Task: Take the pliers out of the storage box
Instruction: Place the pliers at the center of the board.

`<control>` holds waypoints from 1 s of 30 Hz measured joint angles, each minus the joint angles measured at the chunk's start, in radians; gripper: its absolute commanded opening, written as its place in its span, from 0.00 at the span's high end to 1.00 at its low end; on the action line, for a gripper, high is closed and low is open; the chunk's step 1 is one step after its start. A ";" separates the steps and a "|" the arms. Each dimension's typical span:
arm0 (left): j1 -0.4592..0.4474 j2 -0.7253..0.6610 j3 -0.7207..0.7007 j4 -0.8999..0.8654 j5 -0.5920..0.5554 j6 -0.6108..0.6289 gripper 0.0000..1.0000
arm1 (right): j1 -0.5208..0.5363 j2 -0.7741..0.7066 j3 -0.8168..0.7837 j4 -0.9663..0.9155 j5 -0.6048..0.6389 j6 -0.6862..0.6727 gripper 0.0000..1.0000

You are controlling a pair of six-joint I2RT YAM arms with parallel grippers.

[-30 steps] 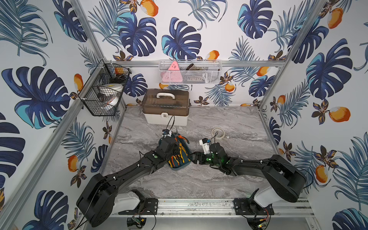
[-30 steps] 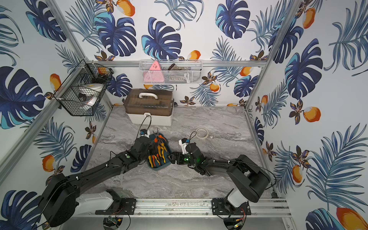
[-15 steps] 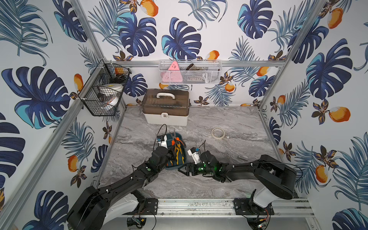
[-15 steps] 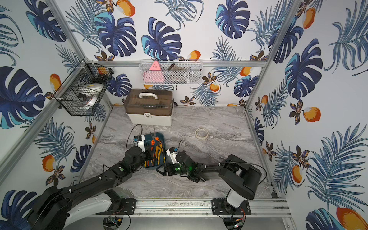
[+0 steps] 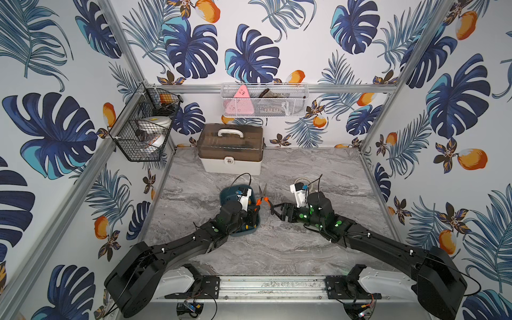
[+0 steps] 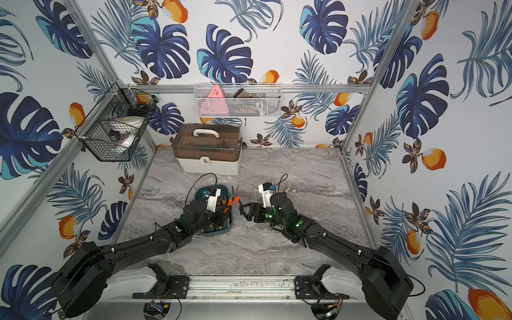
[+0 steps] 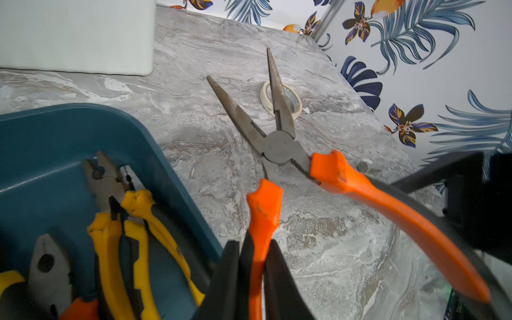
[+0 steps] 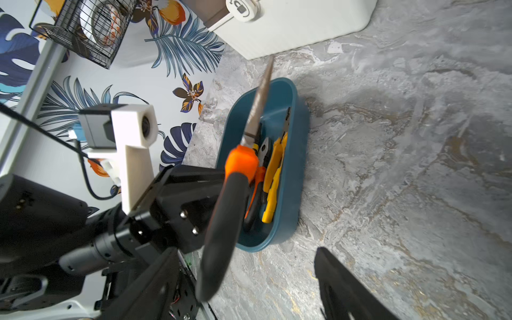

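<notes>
Papered on three sides in blue leaves and orange fruit, floored with a grey veined marble-look table (image 5: 304,249). Stretched further in from the front rail than half a second ago: both black arms. Against the back wall, white case (image 5: 231,163) with smoky brown lid, rounded corners and a padlock mark on its round latch. Nearer, smooth teal storage box (image 7: 69,133), round-cornered, with yellow-handled pliers (image 7: 110,199) lying inside. Held outside that box, just beside its rim: long-nosed pliers (image 7: 278,146), dull grey tapered tips spread, orange-and-black handles splayed. Clamped tight on one handle, left gripper (image 7: 253,255). Spread wide with the other handle between its fingers, right gripper (image 5: 274,210) — contact unclear. Beyond the tips, cream tape roll (image 7: 297,106) — plain from above earlier, now partly hidden behind the right wrist camera; print inside too small to read.
</notes>
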 measured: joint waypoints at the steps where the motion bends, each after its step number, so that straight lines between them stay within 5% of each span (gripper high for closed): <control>1: -0.005 0.007 0.004 0.000 0.011 0.002 1.00 | -0.006 0.027 0.023 0.002 -0.016 0.000 0.20; 12: -0.023 0.005 0.003 -0.003 0.023 0.007 1.00 | -0.011 0.362 0.110 0.175 -0.096 0.076 0.39; 20: -0.021 0.013 0.012 -0.069 -0.045 -0.005 1.00 | 0.072 0.451 0.120 0.307 0.069 0.142 0.47; 24: -0.020 0.001 0.011 -0.102 -0.083 -0.017 1.00 | 0.090 0.493 0.126 0.367 0.103 0.170 0.46; 30: -0.023 -0.016 0.018 -0.076 -0.087 -0.016 1.00 | 0.075 0.436 0.132 0.315 0.101 0.164 0.32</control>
